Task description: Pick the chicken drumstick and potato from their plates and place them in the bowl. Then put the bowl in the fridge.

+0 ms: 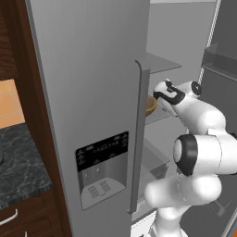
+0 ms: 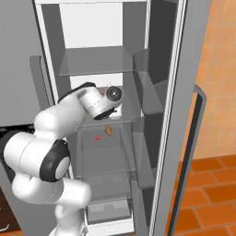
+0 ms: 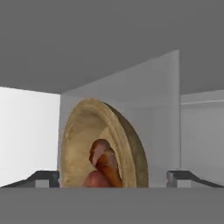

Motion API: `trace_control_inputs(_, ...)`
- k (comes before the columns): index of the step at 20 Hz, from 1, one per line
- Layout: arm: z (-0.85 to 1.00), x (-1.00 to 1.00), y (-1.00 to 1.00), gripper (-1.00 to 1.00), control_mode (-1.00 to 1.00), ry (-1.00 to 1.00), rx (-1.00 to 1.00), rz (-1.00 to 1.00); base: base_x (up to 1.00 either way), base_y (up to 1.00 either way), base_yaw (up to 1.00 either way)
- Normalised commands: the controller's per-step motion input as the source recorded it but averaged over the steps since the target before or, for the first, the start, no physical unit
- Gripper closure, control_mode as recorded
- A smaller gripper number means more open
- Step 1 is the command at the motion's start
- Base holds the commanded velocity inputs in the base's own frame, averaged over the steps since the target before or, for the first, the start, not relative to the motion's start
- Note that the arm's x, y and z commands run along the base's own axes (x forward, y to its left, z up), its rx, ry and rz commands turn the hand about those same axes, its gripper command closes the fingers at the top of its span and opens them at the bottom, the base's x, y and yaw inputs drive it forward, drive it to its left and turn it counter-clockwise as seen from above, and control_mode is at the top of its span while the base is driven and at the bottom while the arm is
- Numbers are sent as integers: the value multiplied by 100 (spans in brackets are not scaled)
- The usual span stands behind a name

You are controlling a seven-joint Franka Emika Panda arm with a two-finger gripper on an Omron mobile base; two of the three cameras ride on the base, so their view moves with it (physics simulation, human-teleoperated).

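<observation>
Claw (image 3: pixel 113 177): mine; nearest item in the hand view, the two dark finger tips (image 3: pixel 43 177) sitting at 8 and 4 o'clock along the bottom edge. They stand wide apart, one on either side of the bowl, neither touching it. Nothing is held.
Bowl (image 3: pixel 127 144): tan-brown wood with a thick rim, seen between my fingers with its hollow turned toward 9 o'clock of the hand view. In the left base view a sliver of its rim (image 1: pixel 151 104) shows just past the closed door's handle, at about 9 o'clock from my hand, resting on a shelf inside the fridge.
Chicken drumstick (image 3: pixel 107 164): reddish-brown with an orange streak, lying in the bowl's hollow.
Potato (image 3: pixel 94 180): dark reddish lump at the bowl's bottom, touching the drumstick at its 7 o'clock.
Fridge (image 1: pixel 88 92): grey steel. Its near door is shut, with a long bar handle (image 1: pixel 139 139) and a dark dispenser panel (image 1: pixel 102 169). The other door is swung open, showing shelves (image 2: pixel 99 62) and door bins (image 2: pixel 150 87).
Arm (image 2: pixel 55 133): white with dark joints, reaching into the open compartment at mid height.
Counter (image 1: pixel 18 162): dark speckled stone, at 9 o'clock in the left base view.
Floor (image 2: pixel 207 184): orange tile, at 4 o'clock in the right base view.
</observation>
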Motion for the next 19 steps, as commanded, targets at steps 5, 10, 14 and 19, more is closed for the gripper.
trace_control_inputs(5, 92, -100, -44, -100, -100, -19, 13, -15, 0, 0, 0)
trace_control_inputs(10, 100, -100, 0, -100, -100, -27, 2, -3, 0, 0, 0)
trace_control_inputs(14, 100, -100, 2, -100, -100, -28, 0, 0, 0, 0, 0)
trace_control_inputs(19, 77, -100, 55, -100, -100, -34, -18, 3, 0, 0, 0)
